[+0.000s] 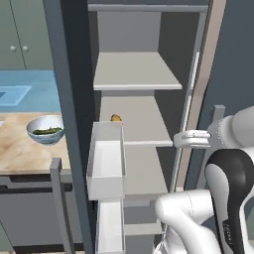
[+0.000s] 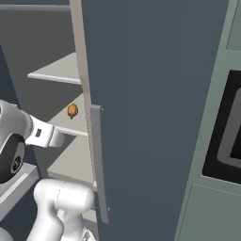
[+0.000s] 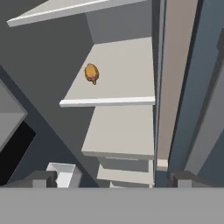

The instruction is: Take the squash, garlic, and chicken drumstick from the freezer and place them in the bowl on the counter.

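Note:
The freezer (image 1: pixel 136 74) stands open, showing pale grey shelves. The chicken drumstick (image 3: pixel 91 73), a small orange-brown lump, lies alone on the middle shelf; it also shows as the drumstick (image 1: pixel 115 118) just behind a door bin, and again as the drumstick (image 2: pixel 72 111). My gripper (image 3: pixel 113 180) is open and empty, in front of the shelves and well short of the drumstick. On the counter (image 1: pixel 17 154) at the left sits the bowl (image 1: pixel 34 134), with the dark green squash (image 1: pixel 48 131) lying inside it. The garlic is out of view.
White door bins (image 1: pixel 106 158) hang on the open left door between the shelves and the counter. A dark slate door (image 2: pixel 155 94) with a bar handle (image 2: pixel 99 160) blocks the right side. A black oven front (image 2: pixel 228 127) is at far right.

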Controlling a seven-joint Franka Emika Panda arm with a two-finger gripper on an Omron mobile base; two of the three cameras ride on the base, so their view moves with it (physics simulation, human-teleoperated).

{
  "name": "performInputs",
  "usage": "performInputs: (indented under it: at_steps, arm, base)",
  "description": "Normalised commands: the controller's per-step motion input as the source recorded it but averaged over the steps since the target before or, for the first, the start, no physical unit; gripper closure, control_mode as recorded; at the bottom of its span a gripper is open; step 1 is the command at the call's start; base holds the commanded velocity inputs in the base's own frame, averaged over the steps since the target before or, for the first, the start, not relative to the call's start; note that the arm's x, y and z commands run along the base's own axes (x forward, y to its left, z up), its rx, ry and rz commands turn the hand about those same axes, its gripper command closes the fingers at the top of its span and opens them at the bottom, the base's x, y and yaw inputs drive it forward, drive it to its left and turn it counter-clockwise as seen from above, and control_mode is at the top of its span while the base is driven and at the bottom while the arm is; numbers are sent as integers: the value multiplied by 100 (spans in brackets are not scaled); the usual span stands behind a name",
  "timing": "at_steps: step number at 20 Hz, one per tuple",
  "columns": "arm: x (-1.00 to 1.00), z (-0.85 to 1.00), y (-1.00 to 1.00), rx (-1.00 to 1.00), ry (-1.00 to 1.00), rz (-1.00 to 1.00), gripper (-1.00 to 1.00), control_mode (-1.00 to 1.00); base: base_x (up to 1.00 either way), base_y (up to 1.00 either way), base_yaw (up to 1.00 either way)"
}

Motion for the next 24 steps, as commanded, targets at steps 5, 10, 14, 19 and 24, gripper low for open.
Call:
performInputs:
  at_steps: [5,10,14,19,24]
  arm:
    - [0,0,0,0,0,0,-100,100]
    - [0,0,0,0,0,0,-100,100]
    - [0,0,0,0,0,0,-100,100]
    - [0,0,0,0,0,0,-100,100]
    - [0,0,0,0,0,0,-100,100]
  base:
    - [73,61,22]
    - [41,-2,33]
    - [22,-5,36]
    - [2,13,11]
    - [0,25,7]
